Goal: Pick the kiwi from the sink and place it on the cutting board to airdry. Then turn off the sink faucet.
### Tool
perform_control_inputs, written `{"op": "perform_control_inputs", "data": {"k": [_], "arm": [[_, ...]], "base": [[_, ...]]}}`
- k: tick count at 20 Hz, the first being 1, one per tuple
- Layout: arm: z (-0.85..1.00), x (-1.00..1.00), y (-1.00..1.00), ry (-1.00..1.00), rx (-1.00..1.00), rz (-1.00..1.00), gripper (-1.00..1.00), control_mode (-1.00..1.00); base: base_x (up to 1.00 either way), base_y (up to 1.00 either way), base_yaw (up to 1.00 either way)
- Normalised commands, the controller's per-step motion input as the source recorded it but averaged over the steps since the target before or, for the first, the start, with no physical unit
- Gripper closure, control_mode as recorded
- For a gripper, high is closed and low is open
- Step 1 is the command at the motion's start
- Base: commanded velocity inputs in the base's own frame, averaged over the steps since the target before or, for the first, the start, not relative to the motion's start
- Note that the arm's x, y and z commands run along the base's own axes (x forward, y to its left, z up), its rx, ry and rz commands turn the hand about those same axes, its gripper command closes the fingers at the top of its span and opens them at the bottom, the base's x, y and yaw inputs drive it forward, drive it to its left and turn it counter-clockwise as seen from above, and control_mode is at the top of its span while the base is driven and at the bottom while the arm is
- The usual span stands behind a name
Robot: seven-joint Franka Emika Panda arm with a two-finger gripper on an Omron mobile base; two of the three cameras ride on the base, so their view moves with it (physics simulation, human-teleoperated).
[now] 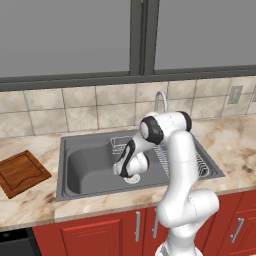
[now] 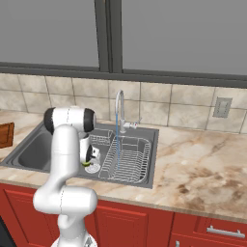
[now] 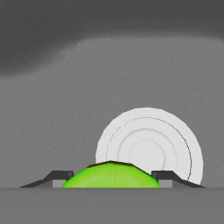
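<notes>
Sink floor: kiwi lies crosswise between tool tips.

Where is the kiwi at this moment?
In the hand view, the kiwi sits low between the jaws, just before the round white drain on the sink floor.

A domestic kitchen. A marbled stone table holds a sunken grey sink with a gooseneck faucet and a wire rack. Beige wall tiles, red cabinet doors with bar handles, a wall outlet and a wooden cutting board complete the setting.
</notes>
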Motion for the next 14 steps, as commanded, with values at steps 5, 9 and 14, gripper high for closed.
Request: {"op": "perform_control_inputs", "data": {"k": [5, 9, 14], "arm": [[0.31, -0.11, 0.00, -0.02, 0.00, 0.00, 1.00, -1.00], [0.32, -0.20, 0.00, -0.03, 0.00, 0.00, 1.00, -1.00], [0.36, -0.22, 0.00, -0.01, 0.00, 0.00, 1.00, -1.00]], "base": [[0.00, 0.00, 0.00], [0.00, 0.00, 0.00], [0.00, 0.00, 0.00]]}}
